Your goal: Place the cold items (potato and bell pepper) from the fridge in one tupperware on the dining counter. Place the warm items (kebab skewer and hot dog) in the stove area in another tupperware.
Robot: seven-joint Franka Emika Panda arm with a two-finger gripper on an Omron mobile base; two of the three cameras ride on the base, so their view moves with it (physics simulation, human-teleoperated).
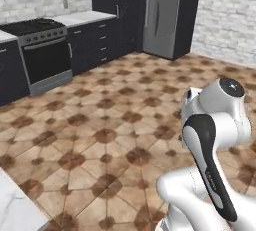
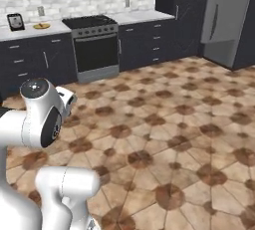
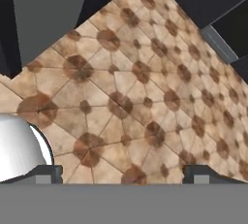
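Brown and tan tiles cover the floor [image 1: 100, 125], cut in angular shapes around darker rust-coloured octagons, with thin dark grout lines between them. At the far end stands the fridge [image 1: 165, 15], a tall slab of smooth grey steel with one long vertical handle, its door shut and framed by dark panels. Beside it, dark flat-fronted cabinets [image 2: 149, 42] with small pale pulls run under a white countertop [image 2: 30, 31] to the stove [image 2: 94, 45], a steel-trimmed range with a black glass oven door and black grates on top. Behind it the backsplash [image 2: 79, 2] is pale, mottled stone tile, while the side wall [image 1: 225, 15] is rough whitish brick.

On the countertop left of the stove sit a small dark upright rectangle [image 2: 16, 22] and a flat yellowish round thing [image 2: 42, 25], both too small to make out. A corner of white marble-veined surface, the dining counter [image 1: 15, 207], pokes in at the lower left of the left base view.

Glossy white, rounded arm links with dark joints fold up in the foreground. In the hand view the gripper [image 3: 123, 173] points down at bare floor, its two dark finger tips [image 3: 43, 172] wide apart with nothing between them.
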